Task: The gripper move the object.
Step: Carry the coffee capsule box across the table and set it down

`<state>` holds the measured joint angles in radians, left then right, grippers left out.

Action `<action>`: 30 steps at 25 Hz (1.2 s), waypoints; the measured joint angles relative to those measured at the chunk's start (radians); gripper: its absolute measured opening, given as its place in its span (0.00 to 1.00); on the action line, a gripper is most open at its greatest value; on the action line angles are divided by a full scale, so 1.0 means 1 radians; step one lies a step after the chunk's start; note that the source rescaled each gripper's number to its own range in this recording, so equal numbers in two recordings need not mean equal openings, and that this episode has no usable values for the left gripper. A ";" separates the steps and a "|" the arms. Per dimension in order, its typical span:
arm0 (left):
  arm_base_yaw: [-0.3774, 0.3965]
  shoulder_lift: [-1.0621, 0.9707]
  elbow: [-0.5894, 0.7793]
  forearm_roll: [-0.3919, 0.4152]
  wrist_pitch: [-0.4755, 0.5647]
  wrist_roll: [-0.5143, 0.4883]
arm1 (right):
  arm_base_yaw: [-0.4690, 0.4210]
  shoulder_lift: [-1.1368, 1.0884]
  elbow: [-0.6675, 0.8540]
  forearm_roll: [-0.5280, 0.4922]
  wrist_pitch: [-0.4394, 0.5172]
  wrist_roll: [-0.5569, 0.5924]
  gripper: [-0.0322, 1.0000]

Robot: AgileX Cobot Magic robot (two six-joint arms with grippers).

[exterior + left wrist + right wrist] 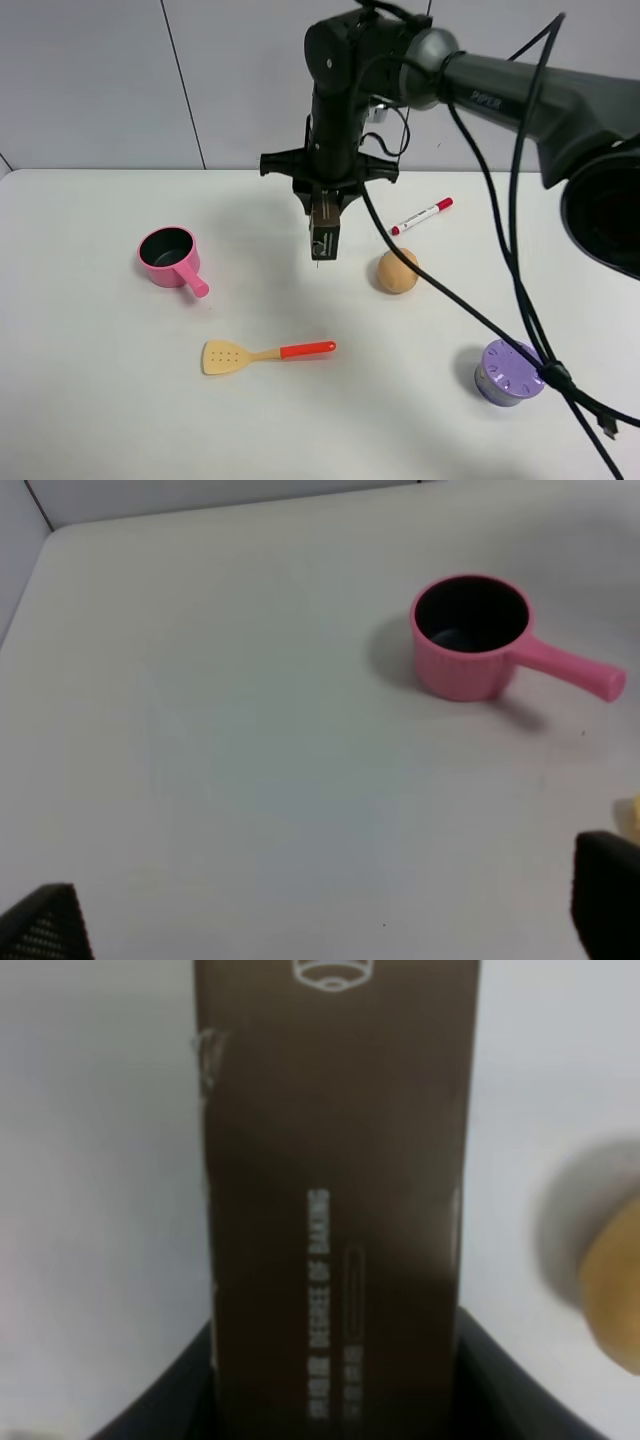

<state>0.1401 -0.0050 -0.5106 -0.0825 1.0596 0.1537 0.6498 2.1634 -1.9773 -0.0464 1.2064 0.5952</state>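
My right gripper (322, 212) reaches in from the right to the middle of the table and points down. It is shut on the object, a long dark brown carton (323, 238) with small white print, which hangs upright just above the table. In the right wrist view the carton (335, 1210) fills the middle, with the black fingers (180, 1405) at its sides. My left gripper (322, 912) is open and empty over bare table near a pink pot (470, 635); only its two fingertips (605, 890) show. The left arm is out of the exterior view.
A pink pot (168, 255) stands at the left. A yellow spatula with a red handle (265, 352) lies in front. A potato (397, 271) sits right of the carton, a red-capped white marker (421, 216) behind it, and a purple lidded cup (508, 372) at the front right. Cables (500, 260) hang from the right arm.
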 joint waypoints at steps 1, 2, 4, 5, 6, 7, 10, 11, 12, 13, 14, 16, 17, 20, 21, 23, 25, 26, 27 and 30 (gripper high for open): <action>0.000 0.000 0.000 0.000 0.000 0.000 | 0.000 -0.027 0.000 -0.001 0.000 -0.010 0.03; 0.000 0.000 0.000 0.000 0.000 0.000 | 0.000 -0.052 0.000 -0.005 0.000 -0.018 0.03; 0.000 0.000 0.000 0.000 0.000 0.000 | 0.000 -0.094 0.000 -0.009 0.001 -0.042 0.03; 0.000 0.000 0.000 0.000 0.000 0.000 | 0.000 -0.115 0.000 -0.010 0.001 -0.050 0.03; 0.000 0.000 0.000 0.000 0.000 0.000 | 0.000 -0.135 0.000 -0.010 0.002 -0.056 0.03; 0.000 0.000 0.000 0.000 0.000 0.000 | 0.000 -0.150 0.000 -0.012 0.002 -0.061 0.03; 0.000 0.000 0.000 0.000 0.000 0.000 | -0.001 -0.194 0.000 -0.031 0.003 -0.082 0.03; 0.000 0.000 0.000 0.000 0.000 0.000 | -0.003 -0.204 0.000 -0.038 0.003 -0.099 0.03; 0.000 0.000 0.000 0.000 0.000 0.000 | -0.005 -0.213 0.000 -0.042 0.003 -0.117 0.03; 0.000 0.000 0.000 0.000 0.000 0.000 | -0.005 -0.222 0.000 -0.043 0.005 -0.136 0.03; 0.000 0.000 0.000 0.000 0.000 0.000 | -0.005 -0.230 0.000 -0.043 0.008 -0.162 0.03; 0.000 0.000 0.000 0.000 0.000 0.000 | -0.005 -0.244 0.000 -0.043 0.010 -0.210 0.03; 0.000 0.000 0.000 0.000 0.000 0.000 | -0.005 -0.252 0.000 -0.044 0.011 -0.231 0.03; 0.000 0.000 0.000 0.000 0.000 0.000 | -0.006 -0.270 0.000 -0.047 0.012 -0.278 0.03; 0.000 0.000 0.000 0.000 0.000 0.000 | -0.010 -0.277 0.001 -0.048 0.012 -0.293 0.03; 0.000 0.000 0.000 0.000 0.000 0.000 | -0.024 -0.289 0.002 -0.053 0.012 -0.325 0.03; 0.000 0.000 0.000 0.000 0.000 0.000 | -0.044 -0.307 0.020 -0.062 0.010 -0.365 0.03; 0.000 0.000 0.000 0.000 0.000 0.000 | -0.058 -0.321 0.038 -0.066 0.010 -0.380 0.03; 0.000 0.000 0.000 0.000 0.000 0.000 | -0.074 -0.337 0.061 -0.071 0.010 -0.391 0.03; 0.000 0.000 0.000 0.000 0.000 0.000 | -0.127 -0.387 0.145 -0.082 0.011 -0.403 0.03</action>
<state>0.1401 -0.0050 -0.5106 -0.0825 1.0596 0.1537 0.5227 1.7761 -1.8327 -0.1284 1.2177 0.1919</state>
